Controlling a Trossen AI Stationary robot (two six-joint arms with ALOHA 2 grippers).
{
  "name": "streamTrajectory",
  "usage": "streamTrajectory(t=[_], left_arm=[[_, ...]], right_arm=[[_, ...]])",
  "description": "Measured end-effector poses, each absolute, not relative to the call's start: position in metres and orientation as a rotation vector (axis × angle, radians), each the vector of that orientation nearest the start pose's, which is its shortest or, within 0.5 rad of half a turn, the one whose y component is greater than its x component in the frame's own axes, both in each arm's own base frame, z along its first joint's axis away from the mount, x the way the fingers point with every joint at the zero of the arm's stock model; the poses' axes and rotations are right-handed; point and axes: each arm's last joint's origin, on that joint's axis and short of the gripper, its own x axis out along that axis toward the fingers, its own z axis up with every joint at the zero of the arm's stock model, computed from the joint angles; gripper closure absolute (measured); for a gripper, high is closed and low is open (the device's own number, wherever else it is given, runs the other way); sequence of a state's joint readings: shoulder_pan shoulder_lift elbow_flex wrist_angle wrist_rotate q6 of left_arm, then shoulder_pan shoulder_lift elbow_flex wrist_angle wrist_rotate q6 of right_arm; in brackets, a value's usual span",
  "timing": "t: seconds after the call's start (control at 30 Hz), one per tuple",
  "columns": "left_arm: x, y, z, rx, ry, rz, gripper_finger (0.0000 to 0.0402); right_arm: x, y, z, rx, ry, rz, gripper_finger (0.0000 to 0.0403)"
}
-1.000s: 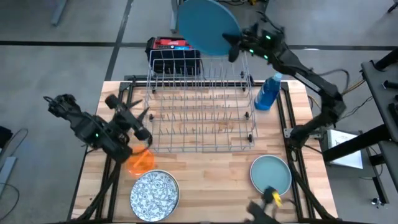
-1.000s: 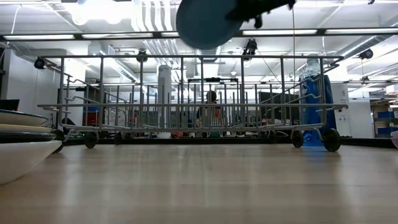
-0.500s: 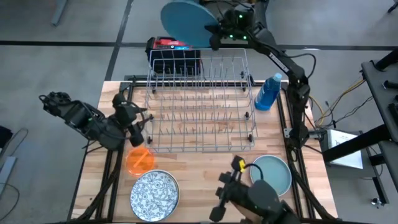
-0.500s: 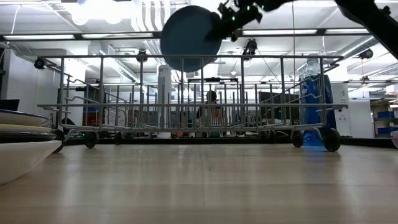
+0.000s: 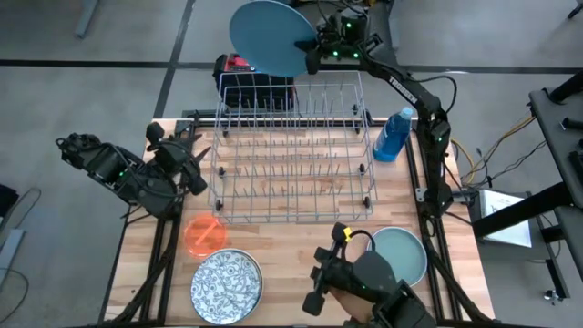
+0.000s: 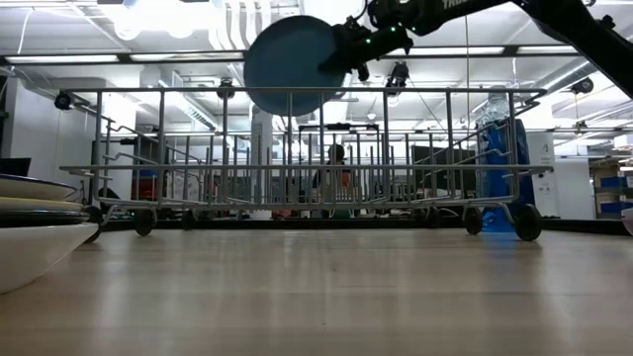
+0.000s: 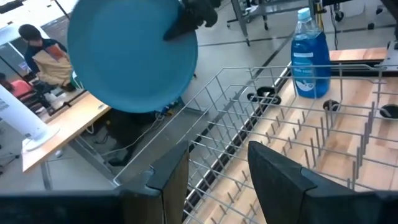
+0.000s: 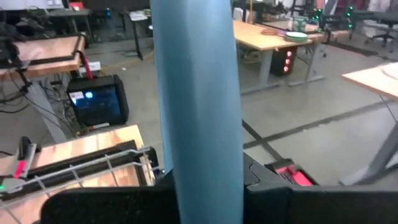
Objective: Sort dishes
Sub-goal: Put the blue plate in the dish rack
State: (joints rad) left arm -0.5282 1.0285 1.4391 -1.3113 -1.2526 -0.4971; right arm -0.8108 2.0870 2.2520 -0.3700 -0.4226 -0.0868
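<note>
right tool holding blue plate

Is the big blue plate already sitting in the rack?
No, the right gripper holds the big blue plate up in the air above the wire rack.

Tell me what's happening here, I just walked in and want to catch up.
The right end effector holds the large blue plate up above the far end of the wire rack, which has no dishes in it yet. The left end effector is open beside the rack's left side. The orange plate, patterned plate and teal plate sit on the table.
</note>
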Motion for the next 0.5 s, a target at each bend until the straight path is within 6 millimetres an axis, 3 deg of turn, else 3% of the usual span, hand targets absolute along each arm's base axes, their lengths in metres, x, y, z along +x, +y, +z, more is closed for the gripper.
streamTrajectory(t=[0.33, 0.5], left_arm=[[0.1251, -0.0411, 0.4218, 0.270, 0.394, 0.788, 0.0247], [0.1236, -0.0401, 0.4222, 0.273, 0.391, 0.793, 0.0247]], right_arm=[[0.3381, -0.3406, 0.4111, 0.043, 0.156, -0.435, 0.0396], [0.3410, -0.3420, 0.4131, 0.138, 0.062, -0.447, 0.0396]])
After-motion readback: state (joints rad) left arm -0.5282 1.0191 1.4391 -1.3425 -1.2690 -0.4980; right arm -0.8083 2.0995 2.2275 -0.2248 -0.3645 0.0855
